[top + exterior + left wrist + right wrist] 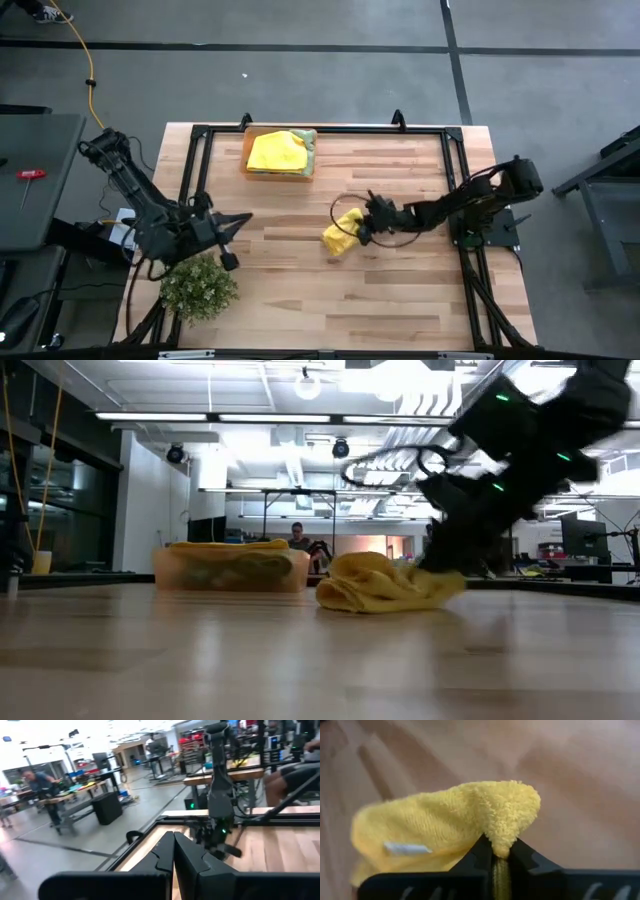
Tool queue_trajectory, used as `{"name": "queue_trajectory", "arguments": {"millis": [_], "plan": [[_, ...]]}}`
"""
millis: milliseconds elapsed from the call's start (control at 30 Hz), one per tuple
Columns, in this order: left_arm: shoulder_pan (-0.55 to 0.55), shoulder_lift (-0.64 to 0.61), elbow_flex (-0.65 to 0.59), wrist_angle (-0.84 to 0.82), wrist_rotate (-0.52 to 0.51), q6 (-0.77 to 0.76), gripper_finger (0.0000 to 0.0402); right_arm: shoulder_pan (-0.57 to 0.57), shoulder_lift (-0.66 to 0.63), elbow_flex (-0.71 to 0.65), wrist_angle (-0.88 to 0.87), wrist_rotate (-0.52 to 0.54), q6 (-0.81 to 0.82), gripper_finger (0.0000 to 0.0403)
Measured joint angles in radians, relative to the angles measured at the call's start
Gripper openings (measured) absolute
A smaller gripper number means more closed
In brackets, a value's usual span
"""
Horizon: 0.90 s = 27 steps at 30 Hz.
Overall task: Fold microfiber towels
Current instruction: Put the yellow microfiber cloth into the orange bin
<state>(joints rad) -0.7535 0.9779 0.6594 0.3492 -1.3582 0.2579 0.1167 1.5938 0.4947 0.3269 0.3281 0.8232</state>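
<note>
Wooden table (pixel 400 290) carries orange tray (pixel 281 176), plant (pixel 199 288) (bushy), crumpled yellow towel (pixel 341 235)

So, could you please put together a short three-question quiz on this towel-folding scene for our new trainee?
1. True or false: the right gripper is shut on a fold of the loose yellow towel.
2. Where does the other yellow towel lie? A) in the orange tray at the far edge of the table; B) under the green plant; C) in the left gripper.
3. Fill in: the left gripper waits, shut and empty, just beside the ______.

Key: 1 true. 2 A. 3 plant.
</note>
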Motion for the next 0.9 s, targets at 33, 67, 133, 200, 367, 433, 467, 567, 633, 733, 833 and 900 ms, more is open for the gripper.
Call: {"name": "queue_trajectory", "arguments": {"millis": [33, 67, 133, 200, 367, 433, 467, 567, 633, 733, 833, 900], "plan": [[-0.016, -0.003, 0.000, 0.000, -0.028, 0.000, 0.0000, -0.017, -0.019, 0.029, -0.046, -0.001, -0.030, 0.0012], [-0.028, -0.005, 0.000, 0.000, -0.053, 0.001, 0.0000, -0.034, -0.042, 0.059, -0.096, 0.001, -0.068, 0.0008], [-0.041, -0.005, 0.000, 0.000, -0.081, 0.015, 0.0000, -0.070, -0.073, 0.138, -0.198, -0.025, -0.169, 0.0005], [-0.043, -0.004, 0.000, 0.002, -0.101, 0.025, 0.0000, -0.108, -0.089, 0.237, -0.293, -0.074, -0.283, 0.0004], [-0.032, -0.005, 0.000, 0.012, -0.116, 0.035, 0.0000, -0.189, -0.065, 0.517, -0.507, -0.231, -0.614, 0.0002], [-0.031, -0.005, 0.000, 0.018, -0.116, 0.042, 0.0000, -0.216, -0.030, 0.636, -0.588, -0.323, -0.748, 0.0002], [-0.032, -0.005, 0.000, 0.017, -0.116, 0.042, 0.0000, -0.228, -0.010, 0.692, -0.628, -0.368, -0.816, 0.0002], [-0.032, -0.005, 0.000, 0.023, -0.116, 0.064, 0.0000, -0.263, 0.070, 0.865, -0.728, -0.472, -0.995, 0.0001], [-0.032, -0.004, 0.000, 0.049, -0.116, 0.095, 0.0000, -0.287, 0.136, 0.985, -0.799, -0.525, -1.074, 0.0001], [-0.035, -0.005, 0.000, 0.069, -0.116, 0.120, 0.0000, -0.321, 0.242, 1.168, -0.915, -0.577, -1.164, 0.0001], [-0.035, -0.004, 0.000, 0.068, -0.116, 0.120, 0.0000, -0.359, 0.350, 1.336, -0.999, -0.611, -1.212, 0.0001], [-0.035, -0.004, 0.000, 0.068, -0.116, 0.121, 0.0000, -0.392, 0.421, 1.440, -1.044, -0.656, -1.225, 0.0000]]}}
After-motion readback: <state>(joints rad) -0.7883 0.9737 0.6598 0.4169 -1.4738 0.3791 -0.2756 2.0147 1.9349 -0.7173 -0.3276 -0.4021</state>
